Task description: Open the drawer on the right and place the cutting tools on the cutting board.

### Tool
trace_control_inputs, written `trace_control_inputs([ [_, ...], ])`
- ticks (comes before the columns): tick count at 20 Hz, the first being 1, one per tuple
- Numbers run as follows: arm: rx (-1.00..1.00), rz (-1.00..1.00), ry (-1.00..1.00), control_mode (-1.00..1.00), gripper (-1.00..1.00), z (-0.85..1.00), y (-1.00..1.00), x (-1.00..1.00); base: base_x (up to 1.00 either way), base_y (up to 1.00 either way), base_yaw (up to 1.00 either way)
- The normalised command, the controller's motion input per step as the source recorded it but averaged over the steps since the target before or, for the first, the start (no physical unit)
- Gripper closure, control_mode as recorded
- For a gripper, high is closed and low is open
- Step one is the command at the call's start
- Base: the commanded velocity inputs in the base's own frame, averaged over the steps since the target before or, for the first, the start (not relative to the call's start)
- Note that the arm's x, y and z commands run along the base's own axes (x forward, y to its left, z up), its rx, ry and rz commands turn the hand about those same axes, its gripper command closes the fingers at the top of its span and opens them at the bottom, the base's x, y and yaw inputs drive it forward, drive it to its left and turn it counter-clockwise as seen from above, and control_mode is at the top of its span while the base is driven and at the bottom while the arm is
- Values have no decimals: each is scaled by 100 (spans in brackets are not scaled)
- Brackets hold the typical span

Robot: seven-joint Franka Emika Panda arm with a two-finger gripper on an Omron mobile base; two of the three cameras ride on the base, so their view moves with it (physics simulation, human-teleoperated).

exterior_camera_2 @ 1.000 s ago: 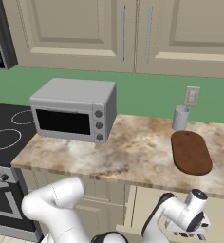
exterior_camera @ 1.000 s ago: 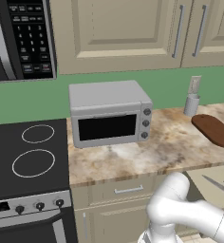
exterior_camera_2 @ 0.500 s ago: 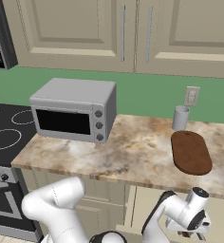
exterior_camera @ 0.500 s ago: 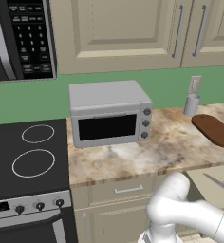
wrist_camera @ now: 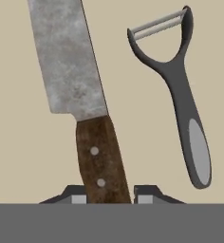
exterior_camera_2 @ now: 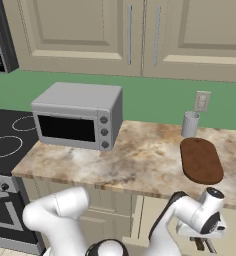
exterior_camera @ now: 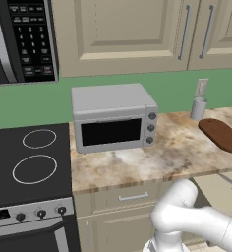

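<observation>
Closing over the last second, the fingers now clench the knife handle (peeler at right), ready for lifting to the cutting board.

The knife has a grey, speckled blade and a brown wooden handle with two silver dots. The peeler is dark grey. The cutting board is reddish brown. The table is tan and marbled.
</observation>
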Motion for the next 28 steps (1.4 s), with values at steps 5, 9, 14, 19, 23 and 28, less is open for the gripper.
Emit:
trace_control_inputs([
  [5, 0, 0, 0, -100, 100, 36, 0, -28, 0, 0, 0],
  [9, 0, 0, 0, -100, 100, 14, 0, -52, 0, 0, 0],
  [14, 0, 0, 0, -100, 100, 38, 2, -51, 0, 0, 0],
  [19, 0, 0, 0, -100, 100, 50, 7, -33, 0, 0, 0],
  [23, 0, 0, 0, -100, 100, 59, 1, -14, 0, 0, 0],
  [28, 0, 0, 0, -100, 100, 60, 0, -21, 0, 0, 0],
])
